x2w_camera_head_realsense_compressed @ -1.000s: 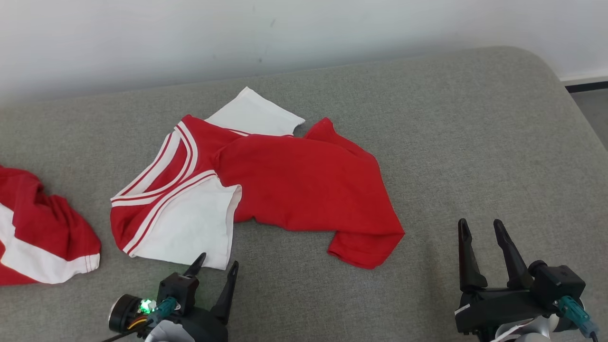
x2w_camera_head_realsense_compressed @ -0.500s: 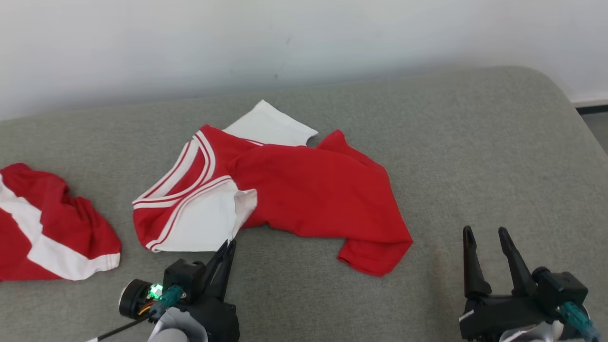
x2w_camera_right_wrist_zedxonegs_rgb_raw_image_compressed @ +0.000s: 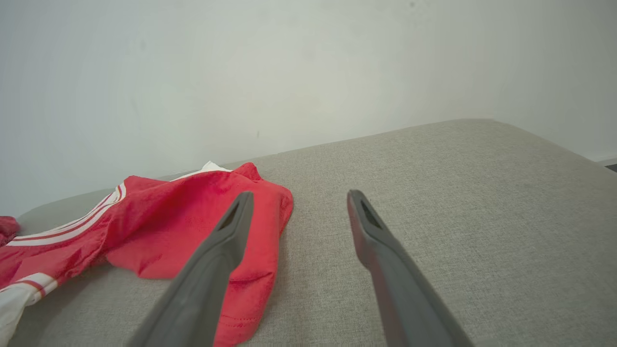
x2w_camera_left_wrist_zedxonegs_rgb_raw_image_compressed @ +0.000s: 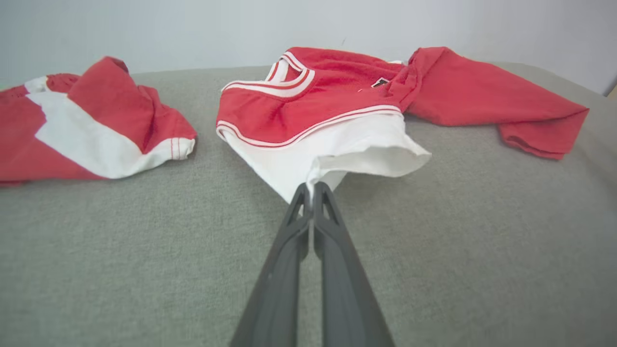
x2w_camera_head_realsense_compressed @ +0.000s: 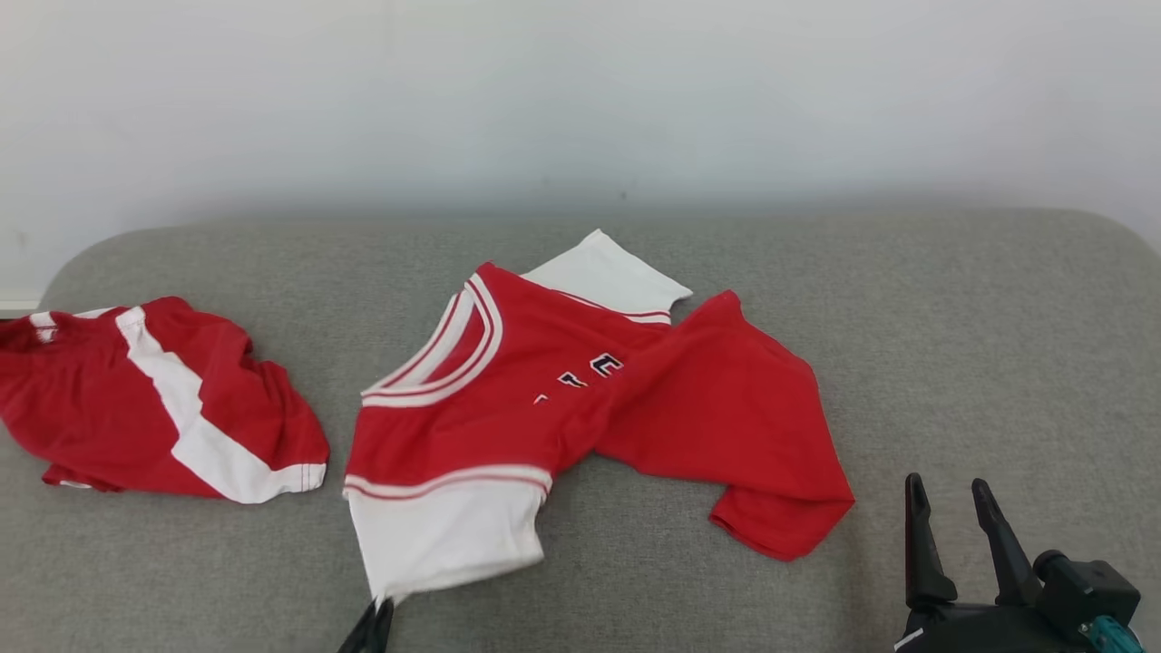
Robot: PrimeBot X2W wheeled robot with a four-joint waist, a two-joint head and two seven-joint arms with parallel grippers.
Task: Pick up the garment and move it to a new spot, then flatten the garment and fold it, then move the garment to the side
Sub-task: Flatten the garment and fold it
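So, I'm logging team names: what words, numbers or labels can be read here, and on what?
"S": possibly, a dark white-edged letter on the chest of the red-and-white short-sleeved fabric jersey.
Other chest letters: creased, unreadable.
Crumpled red-and-white garment: no text visible.

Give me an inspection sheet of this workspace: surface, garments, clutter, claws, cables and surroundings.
Surface: grey woven fabric cushion, rounded corners.
Job's things: red-and-white jersey shirt, rumpled and unfolded, one white sleeve drawn toward the robot.
Clutter: crumpled red-and-white garment, lying apart on the shirt's left.
Claws: left claw shut on the shirt's white sleeve edge; right claw open, holding nothing, to the right of the shirt.
Cables: teal plug by the right claw; no loose cable seen.
Surroundings: plain pale wall behind.
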